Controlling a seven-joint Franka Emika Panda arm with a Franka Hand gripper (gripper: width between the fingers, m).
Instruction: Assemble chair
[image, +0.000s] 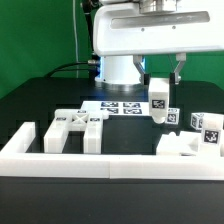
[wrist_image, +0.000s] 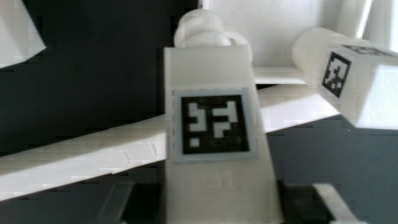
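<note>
- Hanging upright under the gripper (image: 163, 79): one white post (image: 158, 100), tag facing the camera, right of centre in the exterior view. Its foot is in view, held clear of the table.
- Jaws: one dark finger on each side of the post's top. They grip it.
- Post, wrist view (wrist_image: 214, 90): fills the middle, with a square tag on its face and a rounded knob at its far end.
- Bar (wrist_image: 80, 160): long and white, slanting behind the post.
- Tagged block (wrist_image: 347, 72): white, tilted, just past the bar.
- Marker board (image: 122, 106): flat on the table, behind the post and toward the exterior view's left.
- Cross-faced piece (image: 70, 121): white, on the exterior view's left, well apart from the post.
- Short block (image: 95, 133): just beside the cross-faced piece.
- Two tagged cubes (image: 191, 120) (image: 210, 133): on the exterior view's right, near the post.
- Slab (image: 178, 146): low and white, in front of the cubes, against the wall.
- Wall (image: 100, 163): long white border across the front, turning back at the exterior view's left.
- Table (image: 40, 105): black.
- Arm base (image: 120, 45): white, behind the marker board.
- Backdrop (image: 35, 30): green.
</note>
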